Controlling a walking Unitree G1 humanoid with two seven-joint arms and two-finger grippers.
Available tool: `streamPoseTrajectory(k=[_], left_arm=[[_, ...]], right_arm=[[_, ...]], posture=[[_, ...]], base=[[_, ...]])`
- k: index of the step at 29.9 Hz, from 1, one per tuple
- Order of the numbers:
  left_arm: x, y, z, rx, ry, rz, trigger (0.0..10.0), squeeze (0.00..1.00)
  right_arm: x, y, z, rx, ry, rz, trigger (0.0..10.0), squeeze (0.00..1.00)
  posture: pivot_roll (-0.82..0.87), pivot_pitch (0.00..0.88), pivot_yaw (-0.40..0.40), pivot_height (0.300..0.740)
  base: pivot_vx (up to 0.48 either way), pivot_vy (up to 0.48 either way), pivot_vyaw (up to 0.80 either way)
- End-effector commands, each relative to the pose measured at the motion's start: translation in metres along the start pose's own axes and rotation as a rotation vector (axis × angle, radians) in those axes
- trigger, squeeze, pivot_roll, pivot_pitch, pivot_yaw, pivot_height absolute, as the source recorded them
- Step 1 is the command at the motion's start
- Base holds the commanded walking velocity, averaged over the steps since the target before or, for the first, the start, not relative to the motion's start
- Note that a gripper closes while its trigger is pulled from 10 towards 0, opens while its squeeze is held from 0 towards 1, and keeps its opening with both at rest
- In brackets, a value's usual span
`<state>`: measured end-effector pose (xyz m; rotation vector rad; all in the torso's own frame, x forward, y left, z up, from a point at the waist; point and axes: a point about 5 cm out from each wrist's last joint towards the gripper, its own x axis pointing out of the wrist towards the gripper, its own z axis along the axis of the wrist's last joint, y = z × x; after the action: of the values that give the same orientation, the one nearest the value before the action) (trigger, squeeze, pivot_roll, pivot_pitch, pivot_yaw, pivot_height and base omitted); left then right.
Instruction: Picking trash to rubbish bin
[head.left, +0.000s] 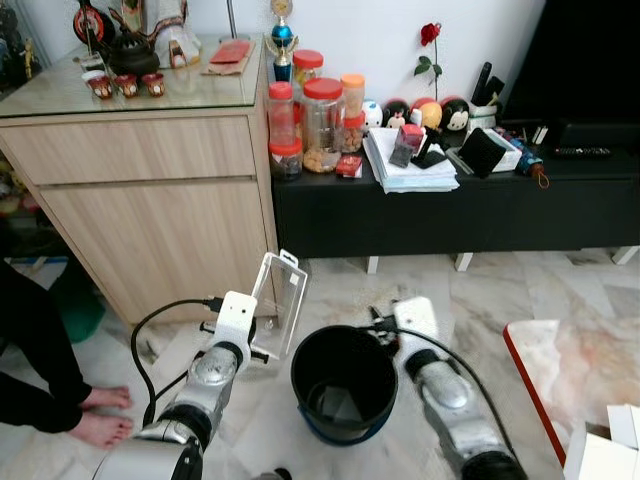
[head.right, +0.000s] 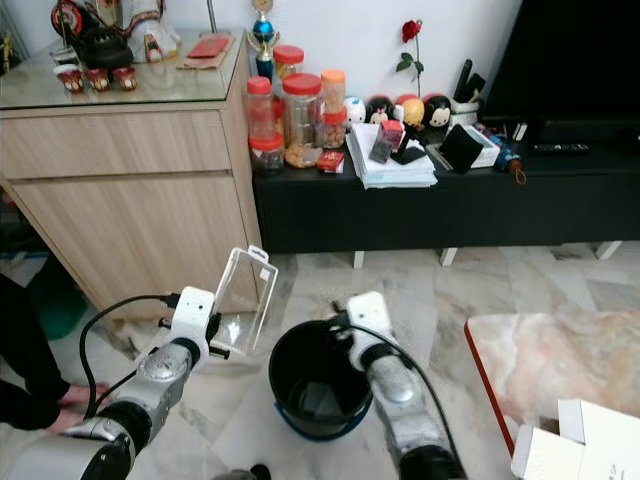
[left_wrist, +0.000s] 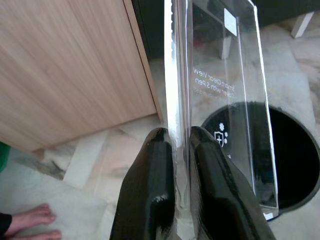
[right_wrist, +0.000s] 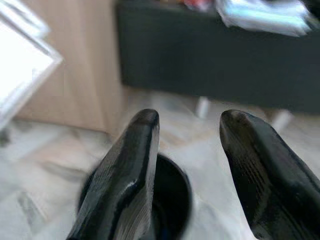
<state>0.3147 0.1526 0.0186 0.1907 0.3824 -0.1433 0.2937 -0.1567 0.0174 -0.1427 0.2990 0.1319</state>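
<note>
My left gripper (left_wrist: 175, 135) is shut on the edge of a clear plastic package (head.left: 283, 300), which it holds upright just left of the black rubbish bin (head.left: 330, 332). In the left wrist view the package (left_wrist: 220, 90) carries small white print, and the bin's dark opening (left_wrist: 290, 150) shows through and past it. The bin stands on the marble floor between my arms, with something dark grey lying at its bottom. My right gripper (head.left: 380, 325) is open at the bin's far right rim, nothing between its fingers (right_wrist: 132, 165).
A wooden cabinet (head.left: 150, 190) stands at the back left, with a black low console (head.left: 450, 205) carrying jars and papers beside it. A person's bare feet (head.left: 100, 415) rest on the floor at left. At right are a red-edged marble table (head.left: 570, 370) and a white box (head.left: 605, 450).
</note>
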Motion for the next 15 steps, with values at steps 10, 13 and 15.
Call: streamPoseTrajectory(k=[10, 13, 15], left_arm=[[-0.01, 0.017, -0.022, 0.066, 0.059, 0.044, 10.0, 0.0], [-0.013, 0.018, -0.029, 0.074, 0.078, 0.053, 10.0, 0.0], [-0.014, 0.018, -0.03, 0.068, 0.08, 0.057, 10.0, 0.0]], right_arm=[[-0.014, -0.004, -0.041, 0.105, 0.139, -0.033, 10.0, 0.0], [-0.019, -0.008, -0.047, 0.131, 0.147, -0.082, 10.0, 0.0], [-0.02, -0.009, -0.049, 0.137, 0.144, -0.096, 10.0, 0.0]], posture=[[0.15, 0.04, -0.003, 0.74], [0.15, 0.04, -0.003, 0.74], [0.15, 0.04, -0.003, 0.74]], base=[[0.0, 0.0, 0.0], [0.0, 0.0, 0.0], [0.0, 0.0, 0.0]])
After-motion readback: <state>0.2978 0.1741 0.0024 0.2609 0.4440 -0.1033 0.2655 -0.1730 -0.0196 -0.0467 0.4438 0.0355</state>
